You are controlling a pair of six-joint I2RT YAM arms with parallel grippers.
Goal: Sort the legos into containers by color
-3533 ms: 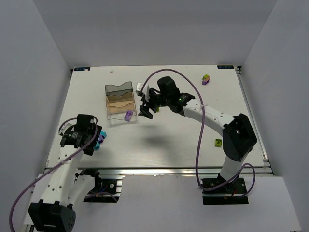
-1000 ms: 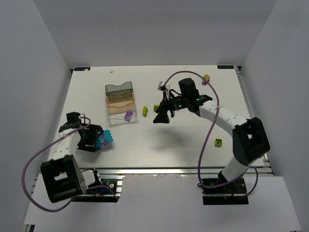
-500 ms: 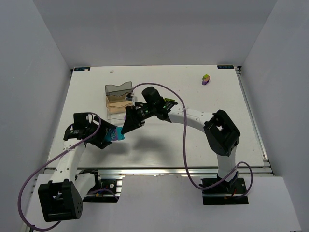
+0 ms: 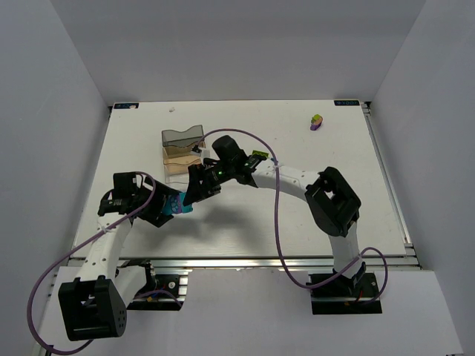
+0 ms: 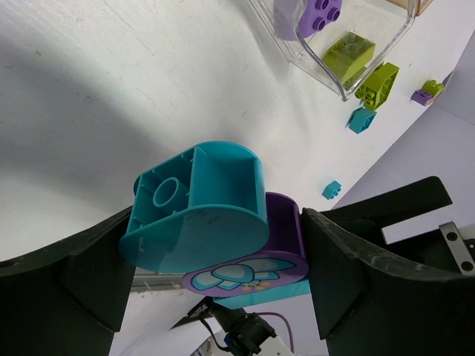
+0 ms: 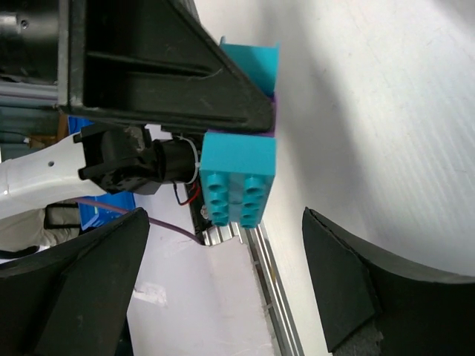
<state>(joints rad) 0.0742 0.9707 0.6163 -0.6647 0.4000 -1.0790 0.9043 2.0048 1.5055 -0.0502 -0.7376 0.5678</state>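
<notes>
Well, my left gripper (image 5: 215,256) clamps a joined clump (image 5: 197,211) of cyan and purple bricks, near the bins (image 4: 182,136). My right gripper (image 6: 223,245) hangs around that clump, fingers (image 6: 74,282) spread wide. One purple brick (image 5: 312,13) lies in the clear bin (image 5: 297,55).

1. Table (image 4: 297,141): white matte top, rectangular, filling the middle of the overhead view.
2. Enclosure: plain pale grey panels on three sides, namely left wall (image 4: 44,148), back wall (image 4: 237,44) and right wall (image 4: 438,148).
3. Near edge: a silver aluminium rail (image 4: 245,262) runs along the table front.
4. Far corners: small teal labels (image 4: 125,105), print too small to read.
5. Light: even and diffuse; one soft grey shadow (image 4: 230,215) lies left of centre on the top.
</notes>
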